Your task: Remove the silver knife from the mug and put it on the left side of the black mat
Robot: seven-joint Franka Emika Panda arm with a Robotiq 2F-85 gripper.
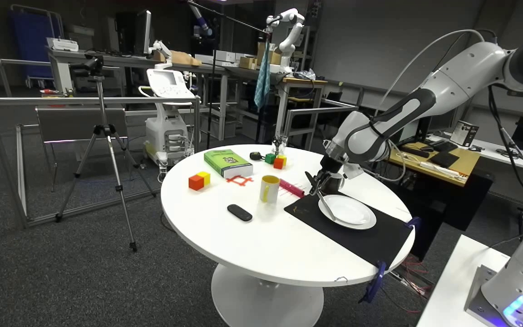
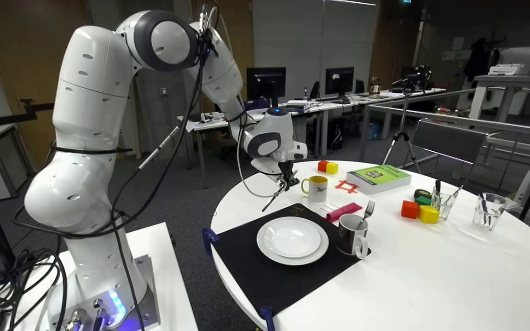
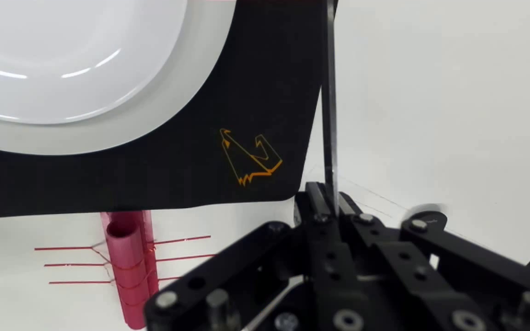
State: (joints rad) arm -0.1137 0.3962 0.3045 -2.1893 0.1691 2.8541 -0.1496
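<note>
My gripper (image 3: pixel 331 196) is shut on the silver knife (image 3: pixel 331 92), which sticks out well past the fingertips. In the wrist view the blade runs along the edge of the black mat (image 3: pixel 269 82), partly over the white table. In an exterior view, gripper (image 2: pixel 288 183) and knife (image 2: pixel 271 201) hang in the air beside the mat (image 2: pixel 242 266), the blade slanting downward. The dark mug (image 2: pixel 348 236) with its white handle stands upright on the mat's opposite side, a fork (image 2: pixel 367 211) inside it. From another angle the mug (image 1: pixel 332 185) is partly behind the gripper (image 1: pixel 317 182).
Stacked white plates (image 2: pixel 292 263) sit mid-mat. A cream cup (image 2: pixel 318 191) and a pink-red bundle (image 3: pixel 129 271) stand near the mat's far edge. Blue clamps (image 2: pixel 209 239) grip the table's rim. A dark oblong object (image 1: pixel 239 212), a green book (image 1: pixel 228 162) and cubes (image 1: pixel 196 182) lie farther off.
</note>
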